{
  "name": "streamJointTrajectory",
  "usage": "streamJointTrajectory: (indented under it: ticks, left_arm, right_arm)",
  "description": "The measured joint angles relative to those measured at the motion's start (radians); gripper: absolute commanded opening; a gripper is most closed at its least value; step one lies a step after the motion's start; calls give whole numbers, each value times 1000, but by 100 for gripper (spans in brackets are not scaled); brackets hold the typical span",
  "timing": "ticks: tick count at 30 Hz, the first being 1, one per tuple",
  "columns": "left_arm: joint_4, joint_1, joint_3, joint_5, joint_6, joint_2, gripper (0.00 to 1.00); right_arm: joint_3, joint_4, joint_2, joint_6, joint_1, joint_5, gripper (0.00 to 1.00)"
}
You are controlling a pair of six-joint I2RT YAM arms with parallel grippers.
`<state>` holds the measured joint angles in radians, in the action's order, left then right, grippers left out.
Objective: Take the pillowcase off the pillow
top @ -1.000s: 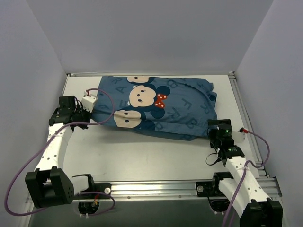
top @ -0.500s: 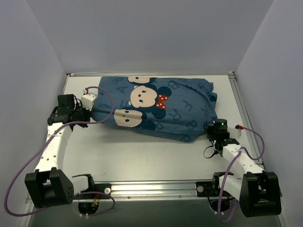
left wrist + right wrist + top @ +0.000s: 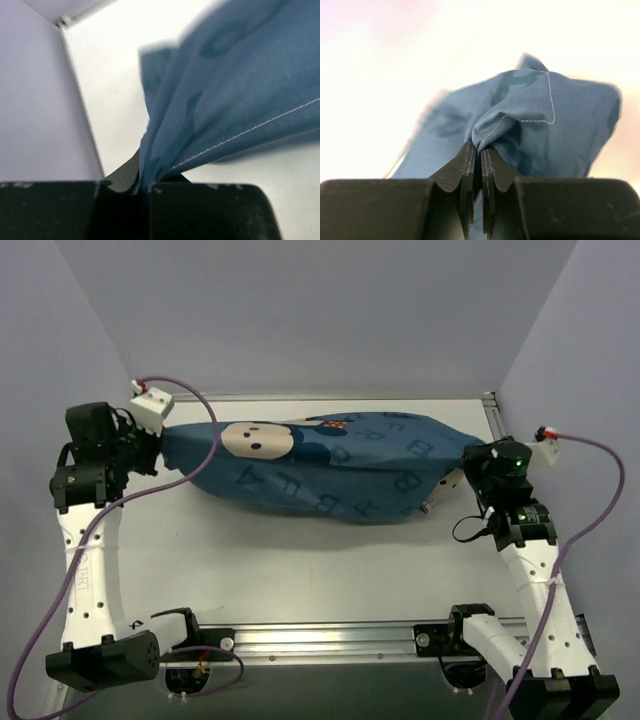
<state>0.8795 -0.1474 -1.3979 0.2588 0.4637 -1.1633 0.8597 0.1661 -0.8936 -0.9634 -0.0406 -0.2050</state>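
Note:
The blue printed pillowcase [image 3: 320,465] hangs stretched between my two grippers, lifted off the table and sagging in the middle. My left gripper [image 3: 160,448] is shut on its left corner; in the left wrist view the gathered blue fabric [image 3: 210,95] runs into the left gripper [image 3: 142,182]. My right gripper [image 3: 458,472] is shut on the right corner; the right wrist view shows a stitched fold of pillowcase [image 3: 530,130] pinched at the right gripper [image 3: 480,149]. The cover hangs thin and limp, with no pillow in it.
The white table [image 3: 300,560] lies under the hanging pillowcase. Grey walls close in on the left, back and right. A metal rail [image 3: 330,638] runs along the near edge by the arm bases. Purple cables [image 3: 590,510] loop from both wrists.
The right gripper closed on the pillowcase's right corner. Both arms rose and spread apart, lifting the pillowcase off the table and stretching it between them.

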Motion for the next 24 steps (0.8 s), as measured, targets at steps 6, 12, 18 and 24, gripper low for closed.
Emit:
streamJointTrajectory:
  ticks: [6, 12, 18, 24]
  left_arm:
    - [108, -7, -334, -27, -1, 35, 2]
    - [232, -20, -554, -91, -9, 68, 2]
    - [280, -26, -571, -134, -29, 49, 2]
    - [251, -7, -453, -152, -72, -222, 28]
  right_arm:
    - [404, 225, 8, 240, -1, 32, 0]
    - [756, 473, -21, 335, 2, 149, 0]
    - [772, 539, -81, 364, 3, 346, 0]
    - [518, 356, -351, 338, 2, 431, 24]
